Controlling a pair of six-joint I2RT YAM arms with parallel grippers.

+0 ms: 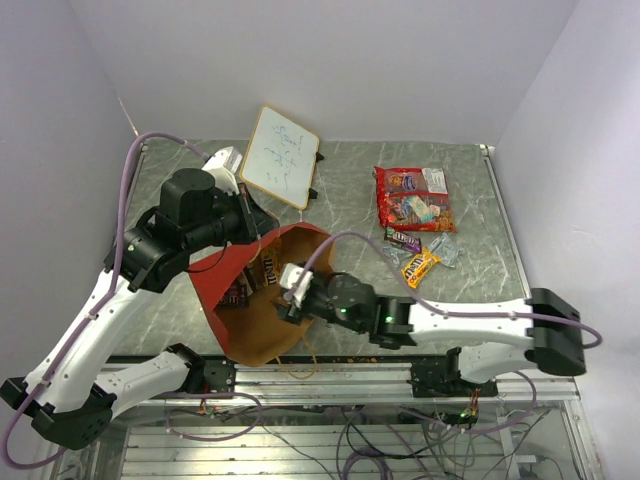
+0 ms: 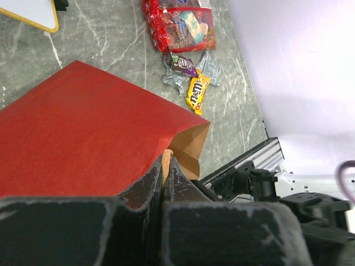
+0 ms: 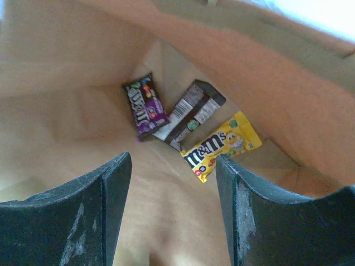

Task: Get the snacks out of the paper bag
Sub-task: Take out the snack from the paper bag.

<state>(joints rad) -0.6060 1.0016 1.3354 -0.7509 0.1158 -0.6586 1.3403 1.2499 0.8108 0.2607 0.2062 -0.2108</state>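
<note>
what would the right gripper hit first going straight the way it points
Likely the yellow m&m's packet inside the paper bag, just ahead of the right gripper; depth is unclear.

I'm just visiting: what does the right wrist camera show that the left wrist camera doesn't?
Only the right wrist view: the paper bag from inside, brown, with a purple M&M's packet, a brown-and-white packet and a yellow M&M's packet beyond the open right gripper. Only the left wrist view: the bag's red outside, the left gripper pinching its rim, and a large red candy bag and small packets lying outside it. Both: the bag itself.
</note>
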